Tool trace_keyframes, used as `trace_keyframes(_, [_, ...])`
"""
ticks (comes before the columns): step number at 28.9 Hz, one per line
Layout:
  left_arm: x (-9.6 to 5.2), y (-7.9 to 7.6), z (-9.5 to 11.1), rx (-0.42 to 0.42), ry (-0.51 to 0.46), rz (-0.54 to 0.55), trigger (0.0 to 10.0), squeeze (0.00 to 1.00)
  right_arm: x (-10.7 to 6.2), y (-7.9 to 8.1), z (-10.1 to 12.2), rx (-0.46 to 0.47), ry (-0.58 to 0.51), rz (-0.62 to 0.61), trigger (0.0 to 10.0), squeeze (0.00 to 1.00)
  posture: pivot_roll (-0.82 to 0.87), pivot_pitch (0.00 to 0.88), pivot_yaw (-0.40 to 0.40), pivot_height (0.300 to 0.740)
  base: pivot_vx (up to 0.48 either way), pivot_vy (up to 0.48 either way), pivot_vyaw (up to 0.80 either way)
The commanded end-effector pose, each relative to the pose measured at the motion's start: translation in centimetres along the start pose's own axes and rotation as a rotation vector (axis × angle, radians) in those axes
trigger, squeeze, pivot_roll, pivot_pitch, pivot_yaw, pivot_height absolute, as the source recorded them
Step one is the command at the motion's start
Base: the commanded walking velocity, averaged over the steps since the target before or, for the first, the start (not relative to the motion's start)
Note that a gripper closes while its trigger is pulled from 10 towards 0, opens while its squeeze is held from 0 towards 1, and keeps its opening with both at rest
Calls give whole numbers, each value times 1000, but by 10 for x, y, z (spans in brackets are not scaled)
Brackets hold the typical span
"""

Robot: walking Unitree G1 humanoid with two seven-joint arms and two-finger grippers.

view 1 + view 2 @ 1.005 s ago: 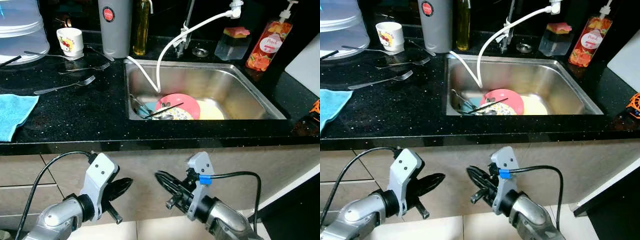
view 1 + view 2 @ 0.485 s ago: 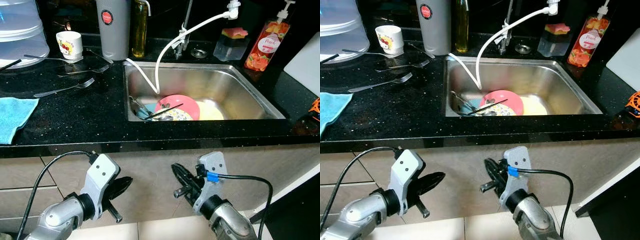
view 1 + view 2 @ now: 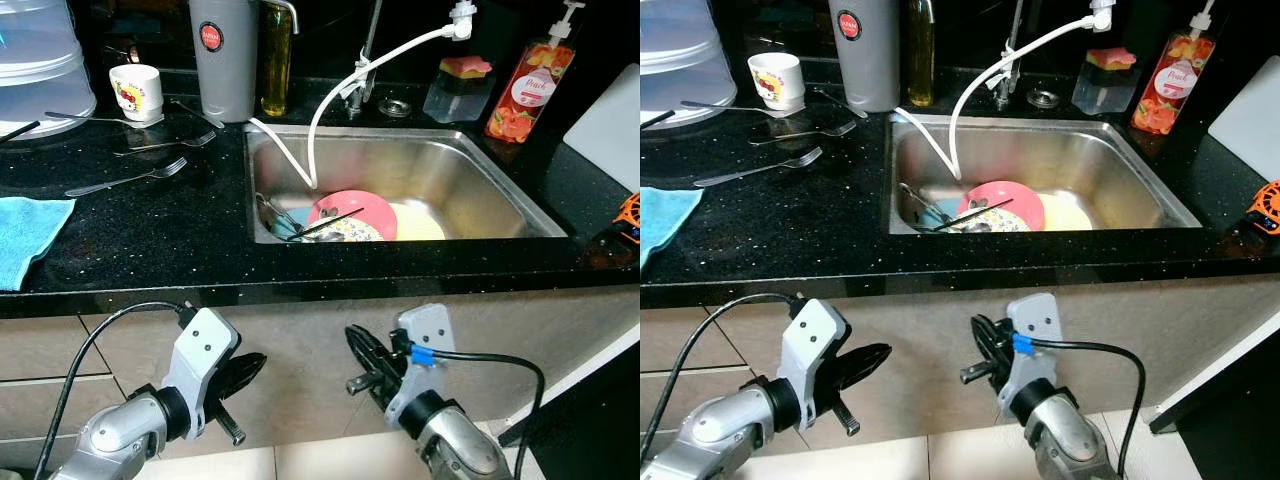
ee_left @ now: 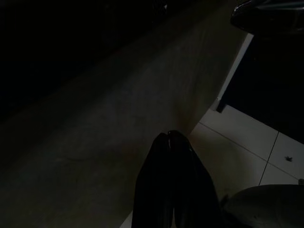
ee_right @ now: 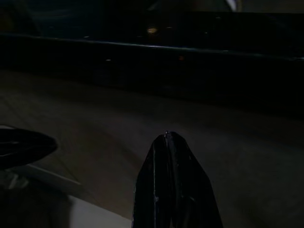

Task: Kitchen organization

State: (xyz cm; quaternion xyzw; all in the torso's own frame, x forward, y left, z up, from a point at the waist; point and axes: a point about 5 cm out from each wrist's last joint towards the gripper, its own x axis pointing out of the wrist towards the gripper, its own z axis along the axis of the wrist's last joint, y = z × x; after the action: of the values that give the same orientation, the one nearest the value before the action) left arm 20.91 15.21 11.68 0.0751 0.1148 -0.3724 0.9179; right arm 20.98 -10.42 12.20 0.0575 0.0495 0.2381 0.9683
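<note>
While both arms hang below the black countertop (image 3: 150, 230) in front of the cabinet face, the left gripper (image 3: 250, 368) at 7 o'clock and the right gripper (image 3: 358, 352) at 6 o'clock each have their black fingers clenched together, grasping nothing, as both wrist views confirm. From left to right along the counter lie a blue cloth (image 3: 25, 232) at 9 o'clock, forks (image 3: 128, 176) and a white mug (image 3: 137, 91) at 10 o'clock, and a grey tumbler (image 3: 223, 58) at 11 o'clock. Further right, the steel sink (image 3: 460, 175) holds a pink plate (image 3: 360, 210), a yellow plate (image 3: 420, 224) and cutlery, with a soap bottle (image 3: 522, 90) at 2 o'clock.
</note>
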Motion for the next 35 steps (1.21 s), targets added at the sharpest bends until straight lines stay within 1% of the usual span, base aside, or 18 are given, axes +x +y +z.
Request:
trace_keyframes(1, [3, -3, -3, -15, 1, -18, 10000, 0, 0, -1, -4, 11, 18, 14, 10000, 0, 168, 0, -65, 740, 0, 0, 0])
trace_keyframes(10, [3, -6, -5, -26, 2, -17, 10000, 0, -2, 1, -3, 8, 13, 31, 10000, 0, 168, 0, -67, 740, 0, 0, 0])
trace_keyframes(14, [2, -6, -6, -29, 6, -15, 10000, 0, -2, 1, -2, 4, 5, 18, 10000, 0, 164, 0, -65, 740, 0, 0, 0])
trace_keyframes(17, [2, -5, -7, -27, 7, -10, 10000, 0, -3, 0, -1, -5, -9, -15, 10000, 0, 160, 0, -58, 740, 0, 0, 0])
trace_keyframes(24, [4, -6, -6, -24, 4, -15, 10000, 0, -3, -4, 1, -30, -27, -52, 10000, 0, 161, 0, -61, 740, 0, 0, 0])
trace_keyframes(35, [6, -5, -5, -24, 2, -23, 10000, 0, -4, -8, 3, -57, -41, -90, 10000, 0, 156, 0, -66, 740, 0, 0, 0])
